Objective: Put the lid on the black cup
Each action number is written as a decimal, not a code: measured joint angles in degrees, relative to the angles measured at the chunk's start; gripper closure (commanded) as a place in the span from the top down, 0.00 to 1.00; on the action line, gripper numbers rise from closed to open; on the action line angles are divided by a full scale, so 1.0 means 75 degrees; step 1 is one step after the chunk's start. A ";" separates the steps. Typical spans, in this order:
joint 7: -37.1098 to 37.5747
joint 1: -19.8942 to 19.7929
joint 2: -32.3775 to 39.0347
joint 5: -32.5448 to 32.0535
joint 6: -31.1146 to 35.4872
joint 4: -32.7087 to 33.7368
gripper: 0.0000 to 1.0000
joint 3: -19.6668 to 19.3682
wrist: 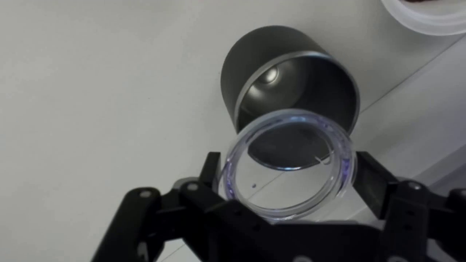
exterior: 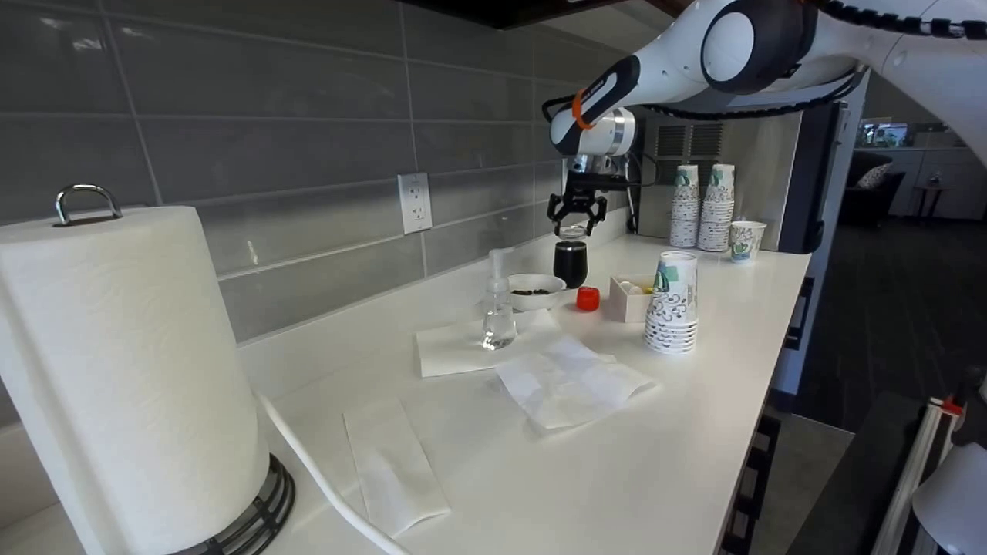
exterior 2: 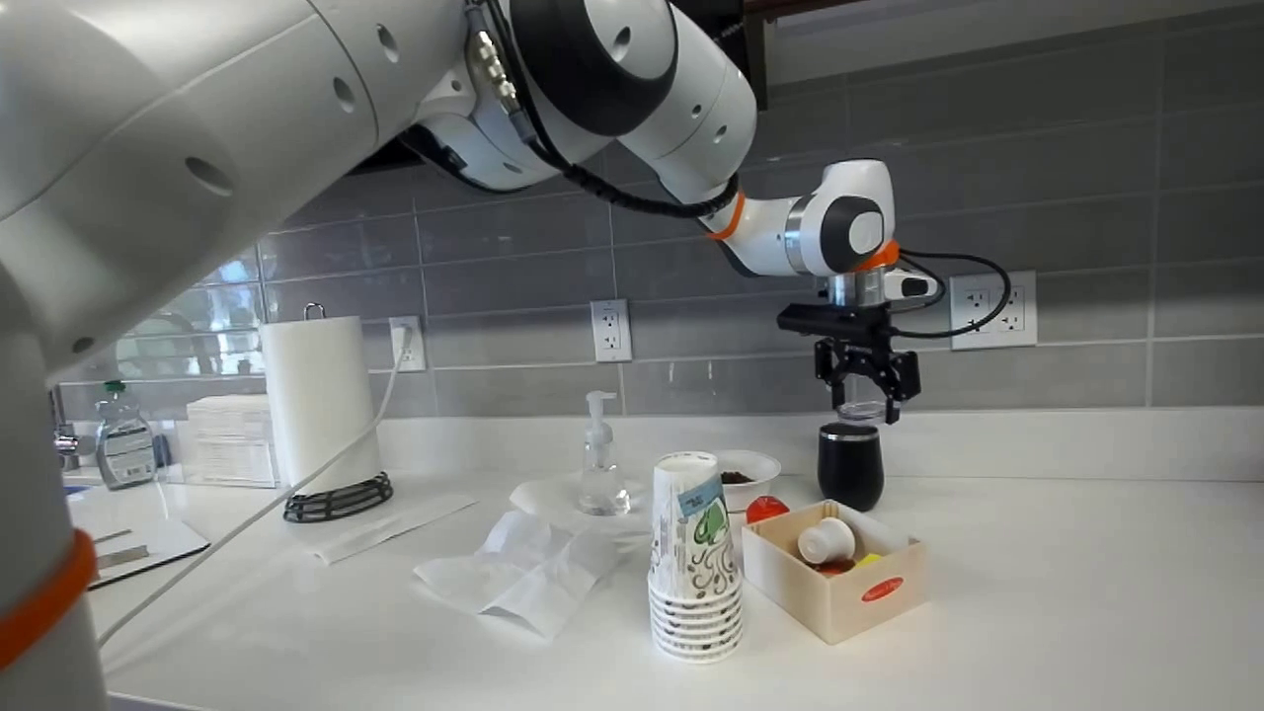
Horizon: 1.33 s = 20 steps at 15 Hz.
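The black cup (exterior: 570, 267) stands upright on the white counter in both exterior views (exterior 2: 850, 469), with its steel rim facing up. In the wrist view the cup (wrist: 251, 54) is open and its inside shows. My gripper (exterior 2: 865, 409) is shut on the clear round lid (exterior 2: 861, 416) and holds it above the cup. In the wrist view the lid (wrist: 344, 156) sits between both fingers of the gripper (wrist: 288, 171) and overlaps the lower part of the cup's mouth. A small gap shows between lid and cup rim in both exterior views (exterior: 572, 232).
A white bowl (exterior 2: 748, 474) and a red cap (exterior: 587, 298) are near the cup. A wooden box (exterior 2: 834, 583) and a stack of paper cups (exterior 2: 696, 563) stand in front. A clear pump bottle (exterior: 498, 304) is farther along. The tiled wall (exterior 2: 1047, 385) is close behind.
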 measured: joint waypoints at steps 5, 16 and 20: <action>0.0043 0.0112 -0.0736 0.0027 0.0794 -0.1386 0.65 0.0004; 0.0038 0.0005 -0.1468 0.0145 0.0899 -0.2212 0.65 0.0039; -0.0022 -0.0079 -0.1466 0.0251 0.0652 -0.2118 0.65 0.0133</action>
